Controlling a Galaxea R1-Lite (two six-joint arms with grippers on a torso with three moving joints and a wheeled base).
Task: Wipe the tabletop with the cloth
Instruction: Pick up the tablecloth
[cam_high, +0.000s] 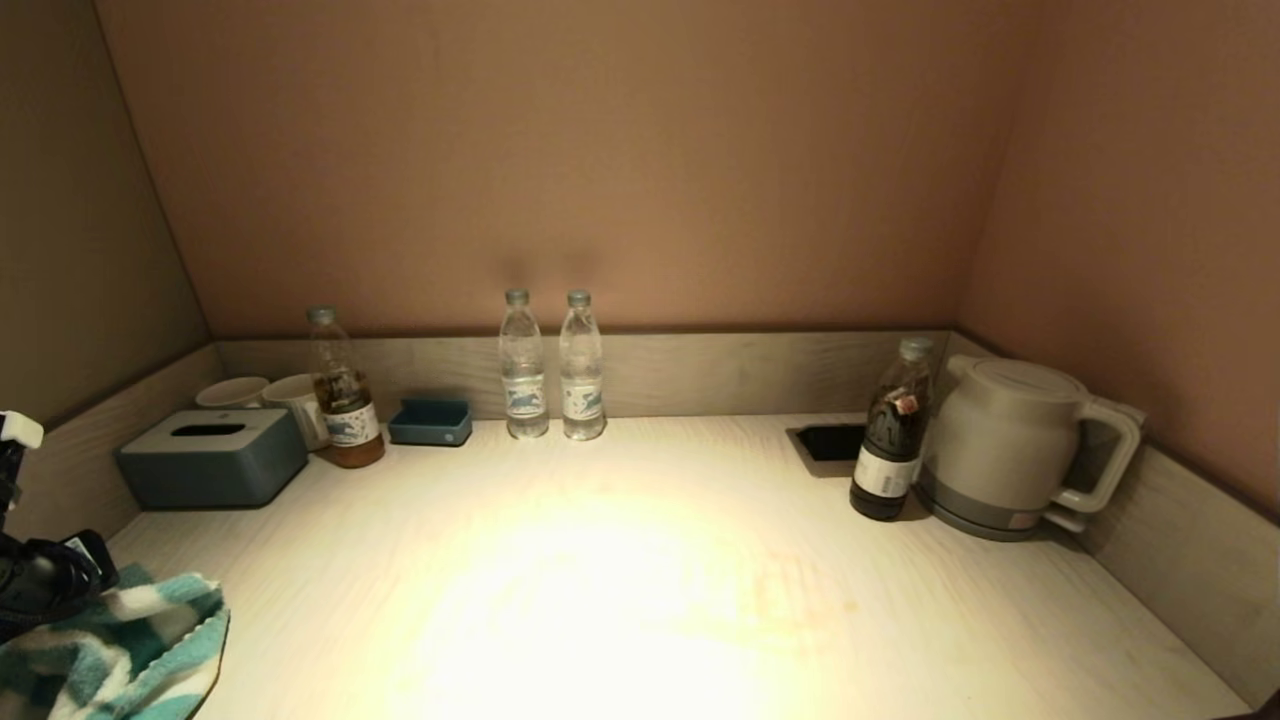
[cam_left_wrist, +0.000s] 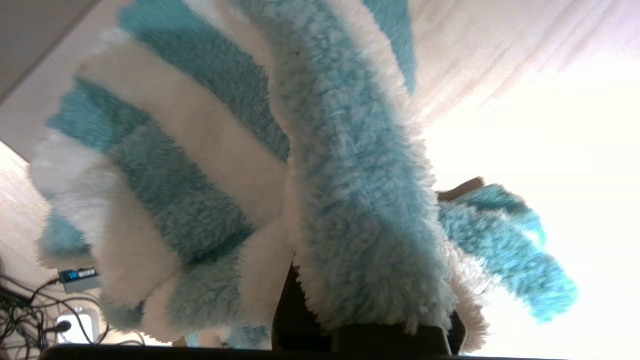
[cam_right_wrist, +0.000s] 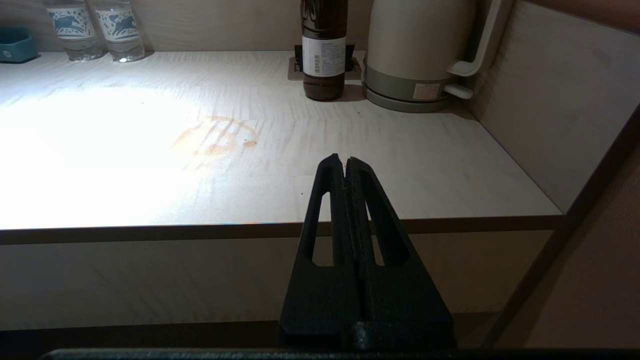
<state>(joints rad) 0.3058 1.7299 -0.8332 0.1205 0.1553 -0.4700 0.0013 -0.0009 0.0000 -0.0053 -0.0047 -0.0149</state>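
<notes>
From the head camera we look forward and down over the whole worktop (cam_high: 640, 600) to its back wall. Our left wrist camera sits so close behind the cloth (cam_left_wrist: 320, 190) that the striped pile fills nearly everything; the pale surface beyond it is probably the worktop. Our right wrist camera waits low before the front edge, facing level past the right claw (cam_right_wrist: 345, 161). It shares the kettle (cam_right_wrist: 420, 50) and dark bottle (cam_right_wrist: 324, 47) with the head view.
</notes>
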